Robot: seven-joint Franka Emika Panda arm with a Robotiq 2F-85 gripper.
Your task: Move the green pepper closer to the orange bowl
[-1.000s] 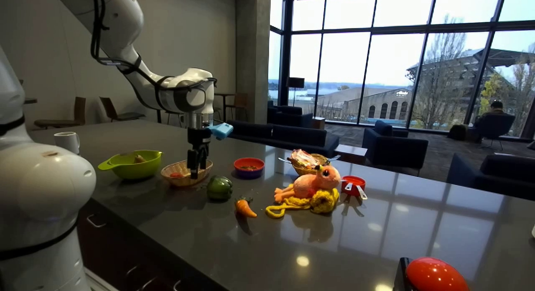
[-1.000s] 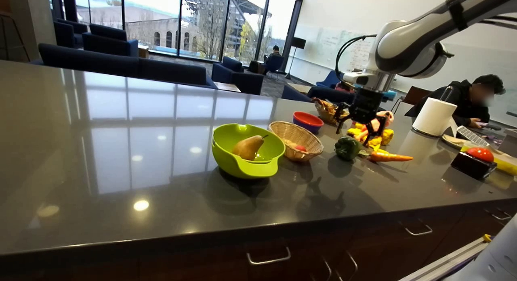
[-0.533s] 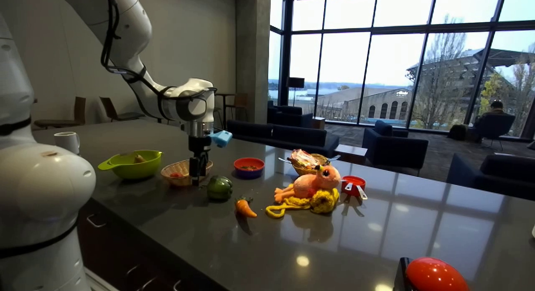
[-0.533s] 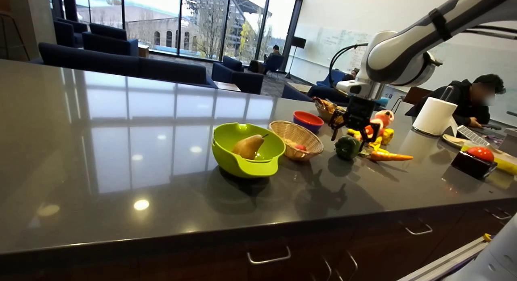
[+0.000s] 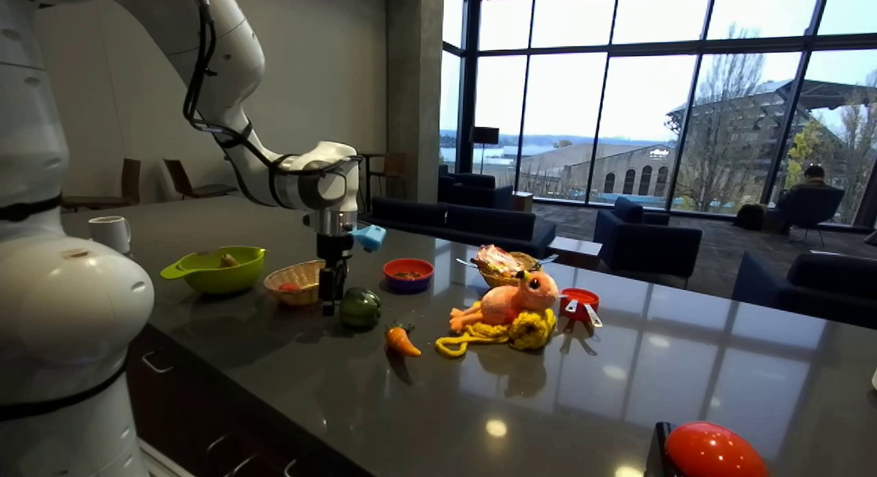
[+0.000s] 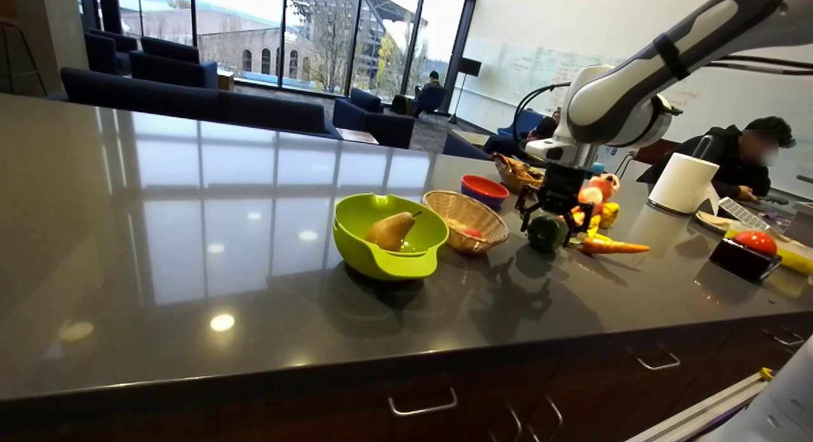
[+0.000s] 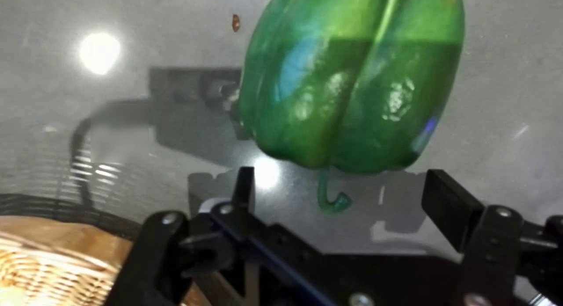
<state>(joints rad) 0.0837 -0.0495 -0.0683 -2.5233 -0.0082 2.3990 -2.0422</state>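
Between the long edges of the grey desk (image 6: 159,353), the pepper (image 7: 352,86) is green, the carrot (image 6: 615,246) orange, the basket (image 6: 471,210) woven tan.

I count one robot arm (image 6: 625,108), one gripper (image 7: 345,196), one green pepper (image 7: 354,84), one carrot (image 6: 613,246), one pear (image 6: 390,231), one plush toy (image 5: 505,304), one mug (image 5: 109,235) and one paper roll (image 6: 681,185). The near wicker basket (image 6: 467,207) and the far wicker basket (image 5: 498,281) total two. Persons (image 6: 730,150) number at least two. Lime-green bowls (image 6: 365,262): at least one.
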